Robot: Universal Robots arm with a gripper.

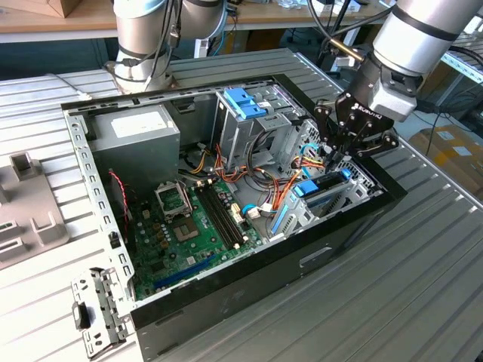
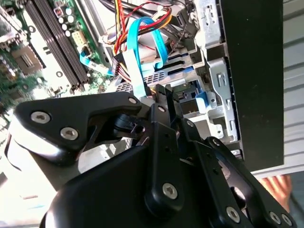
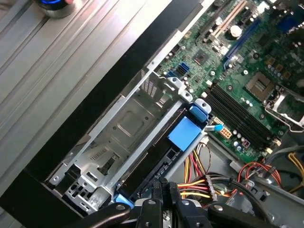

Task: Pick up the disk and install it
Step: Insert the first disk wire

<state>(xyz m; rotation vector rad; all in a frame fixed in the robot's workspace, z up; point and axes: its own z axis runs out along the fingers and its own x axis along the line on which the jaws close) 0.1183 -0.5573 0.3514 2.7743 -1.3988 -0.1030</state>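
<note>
Reaching into the open computer case [image 1: 226, 302], the gripper [image 1: 333, 156] hangs at the disk's [image 1: 326, 188] end, fingers nearly closed; whether they pinch it, I cannot tell. The disk sits in its metal bay [image 3: 128, 128] beside the case's front wall, cables [image 1: 260, 177] crowding its inner side.

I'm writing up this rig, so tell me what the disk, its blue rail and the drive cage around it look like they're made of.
The disk: dark, matte body, probably painted metal, though its material is hard to tell.
Blue rail: likely moulded plastic, with uniform light-blue colour and a soft sheen.
Drive cage: bare sheet metal, silvery grey, with stamped slots and folded edges.
</note>
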